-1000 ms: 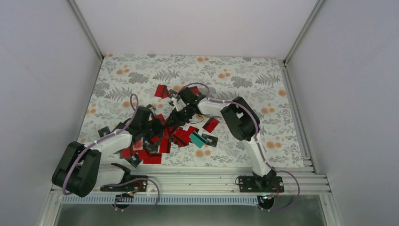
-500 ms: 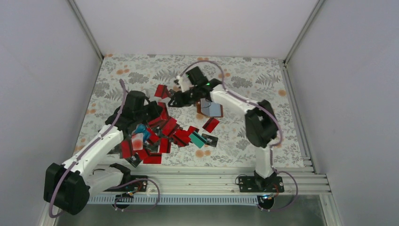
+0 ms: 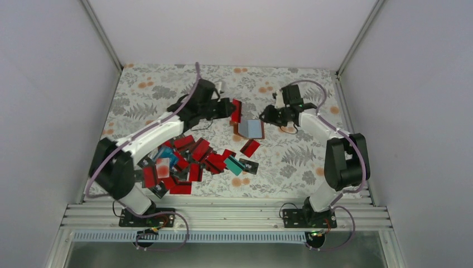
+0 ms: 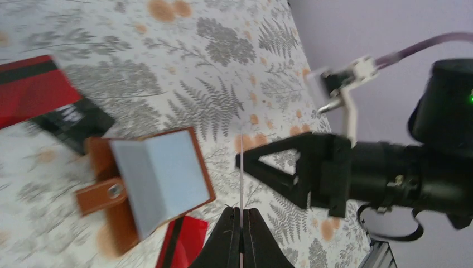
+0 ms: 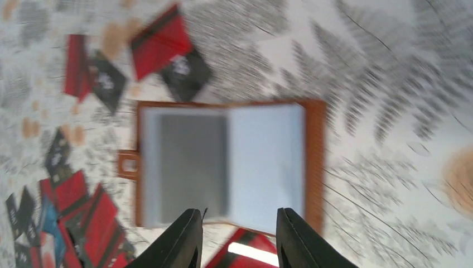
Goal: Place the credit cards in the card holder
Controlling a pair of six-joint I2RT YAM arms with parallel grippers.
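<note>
The flowered tabletop (image 3: 167, 84) carries the heap of credit cards (image 3: 184, 162), which lies toward the arm bases from the open card holder (image 3: 252, 129). The left arm has travelled from that heap. Its left gripper (image 3: 230, 109) is clenched on one red card (image 3: 236, 110), just left of the card holder. The right gripper (image 5: 240, 237), released and empty, has drawn back to the card holder's right side. The pockets are now uncovered, so I judge that inserting the card is the next step.

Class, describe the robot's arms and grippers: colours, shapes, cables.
The left arm and right arm have white links, black joints and purple cables. The left gripper and right gripper are black with two tapered fingers. A green light marks the right wrist.
</note>
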